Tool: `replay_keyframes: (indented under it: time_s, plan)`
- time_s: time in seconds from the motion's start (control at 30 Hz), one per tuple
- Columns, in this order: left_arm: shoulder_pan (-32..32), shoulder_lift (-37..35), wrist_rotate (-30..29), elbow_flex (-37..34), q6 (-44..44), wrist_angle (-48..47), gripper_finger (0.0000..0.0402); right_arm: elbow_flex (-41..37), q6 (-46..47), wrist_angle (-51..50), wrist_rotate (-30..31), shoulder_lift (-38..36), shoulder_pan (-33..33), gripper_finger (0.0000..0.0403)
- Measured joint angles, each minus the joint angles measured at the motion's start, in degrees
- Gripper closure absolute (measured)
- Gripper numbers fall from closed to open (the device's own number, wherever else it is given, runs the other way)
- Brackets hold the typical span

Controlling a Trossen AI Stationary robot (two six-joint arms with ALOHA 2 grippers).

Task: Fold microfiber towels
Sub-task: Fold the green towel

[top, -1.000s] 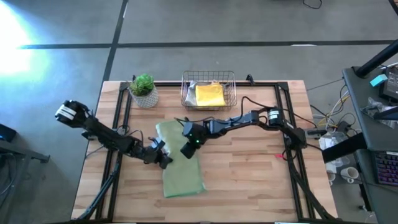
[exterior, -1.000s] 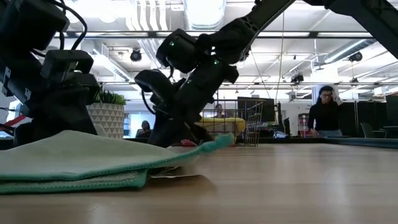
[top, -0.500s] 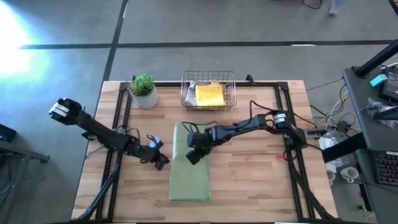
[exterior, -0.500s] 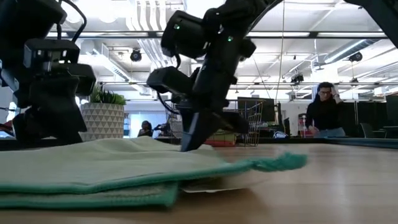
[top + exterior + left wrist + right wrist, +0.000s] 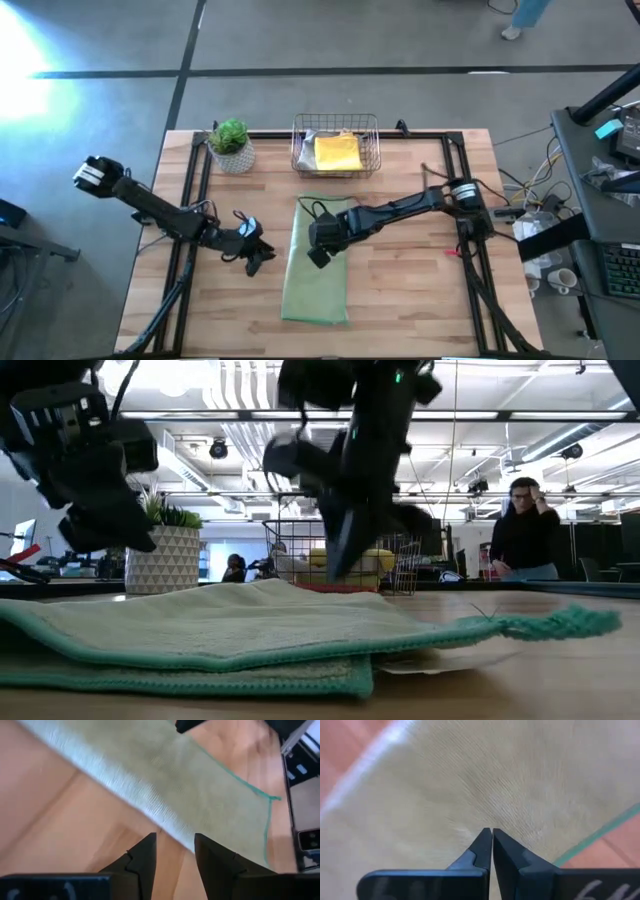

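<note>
A pale sage green microfiber towel [image 5: 318, 290] lies folded into a long strip in the middle of the table, with layers stacked at its near end [image 5: 230, 625]. My right gripper [image 5: 320, 258] is shut and hovers just over the strip's middle [image 5: 470, 785]; in the low view its tips [image 5: 338, 570] stand a little clear of the cloth. My left gripper [image 5: 258, 264] is open, raised off the table to the left of the towel, with nothing between its fingers [image 5: 175, 845]. A yellow towel [image 5: 337, 152] lies in the wire basket [image 5: 300, 150].
The copper wire basket stands at the far edge, with a grey cloth under the yellow one. A potted plant [image 5: 232, 145] stands to its left. Bare wood lies to the right of the towel. A person [image 5: 522, 540] sits in the room beyond the table.
My right gripper, shut, has gone toward the table's right and near edges with its tips on the towel, then risen off it. The towel has slid to the right and turned from slanted to straight. My left gripper has risen and rolled, and the towel now lies apart from it.
</note>
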Motion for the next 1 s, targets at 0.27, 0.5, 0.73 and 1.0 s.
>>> replay_keyframes:
  time_s: [0.27,0.5,0.73,1.0]
  plan:
    - [-0.02,-0.08,-5.47,10.44,14.23,-16.15,0.0284,0.04,-9.11,-0.59,4.13,-8.67,0.0,0.0394]
    - [-0.02,0.23,-10.03,20.63,19.93,-30.58,0.0284,-0.81,-16.03,-3.89,8.1,-15.76,1.54,0.0394]
    - [-0.54,0.24,-12.09,26.76,19.82,-34.5,0.0284,-5.08,-14.96,-9.31,11.25,-19.43,7.18,0.0394]
    - [-2.93,1.97,-12.1,31.25,19.6,-34.56,0.0284,-13.47,-8.34,-8.95,11.07,-21.58,16.35,0.0394]
